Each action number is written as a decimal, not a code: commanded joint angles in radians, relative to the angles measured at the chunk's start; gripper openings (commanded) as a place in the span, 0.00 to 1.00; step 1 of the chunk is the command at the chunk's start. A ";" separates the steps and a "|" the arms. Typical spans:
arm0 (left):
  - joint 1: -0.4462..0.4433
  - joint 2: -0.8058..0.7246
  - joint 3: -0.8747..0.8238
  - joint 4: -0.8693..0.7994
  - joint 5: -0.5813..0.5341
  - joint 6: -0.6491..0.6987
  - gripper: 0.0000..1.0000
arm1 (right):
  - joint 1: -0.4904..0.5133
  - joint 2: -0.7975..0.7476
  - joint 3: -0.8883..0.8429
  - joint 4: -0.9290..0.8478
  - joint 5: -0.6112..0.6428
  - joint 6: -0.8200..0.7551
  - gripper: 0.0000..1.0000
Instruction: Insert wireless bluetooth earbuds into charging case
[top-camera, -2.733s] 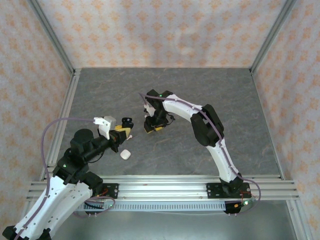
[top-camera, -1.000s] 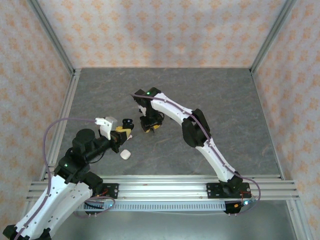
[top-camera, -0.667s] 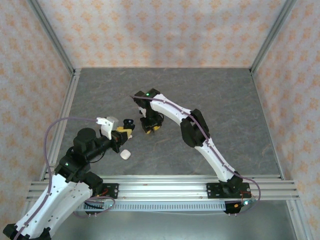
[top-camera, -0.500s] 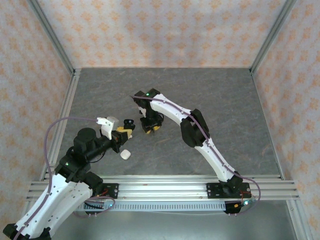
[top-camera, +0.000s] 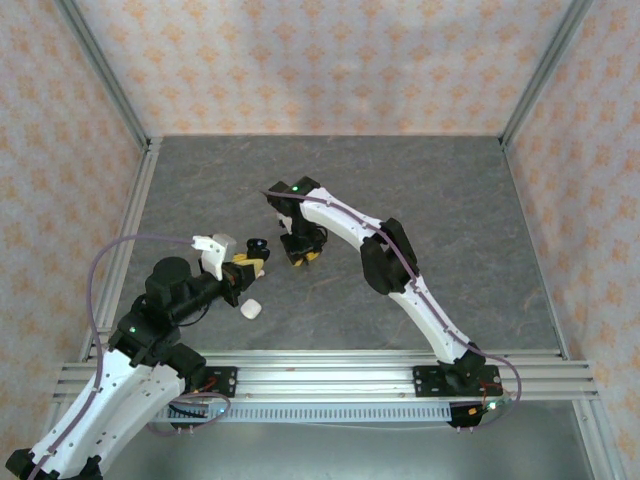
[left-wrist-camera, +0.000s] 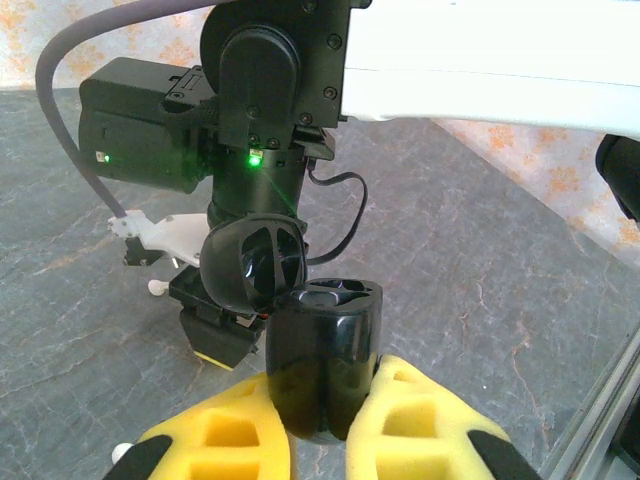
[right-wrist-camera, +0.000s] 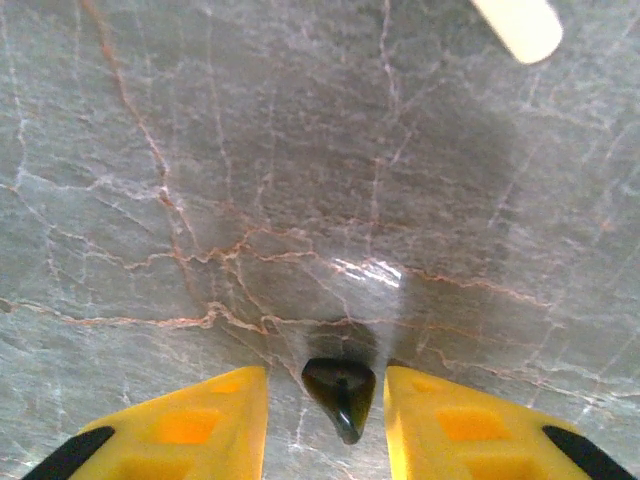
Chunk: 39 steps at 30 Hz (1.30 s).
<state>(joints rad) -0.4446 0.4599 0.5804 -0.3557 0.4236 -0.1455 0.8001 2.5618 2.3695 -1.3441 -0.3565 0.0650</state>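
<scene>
Right gripper: yellow-padded jaws part open, astride one small glossy black plastic earbud on the grey marbled table, a gap on either side, nothing gripped. Left gripper: clamped on the upright glossy black charging case, its lid swung open and its contents indiscernible, just left of the right gripper. A small white rounded object lies nearer, beside the left gripper.

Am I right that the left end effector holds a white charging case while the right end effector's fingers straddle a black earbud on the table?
Not quite: the left wrist view shows the charging case in the left end effector is black, not white. The right end effector does straddle a black earbud on the table.
</scene>
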 joint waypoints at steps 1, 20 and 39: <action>0.005 -0.012 0.002 -0.004 0.020 0.031 0.00 | 0.010 0.017 0.031 -0.001 0.011 0.016 0.33; 0.006 0.008 0.004 0.000 0.066 0.046 0.00 | 0.010 0.022 0.047 -0.007 0.027 0.064 0.32; 0.005 0.039 0.005 0.037 0.095 0.041 0.00 | 0.010 0.002 0.037 -0.035 0.046 0.061 0.20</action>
<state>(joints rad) -0.4442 0.5045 0.5804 -0.3550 0.4976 -0.1055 0.8024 2.5725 2.3894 -1.3396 -0.3515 0.1204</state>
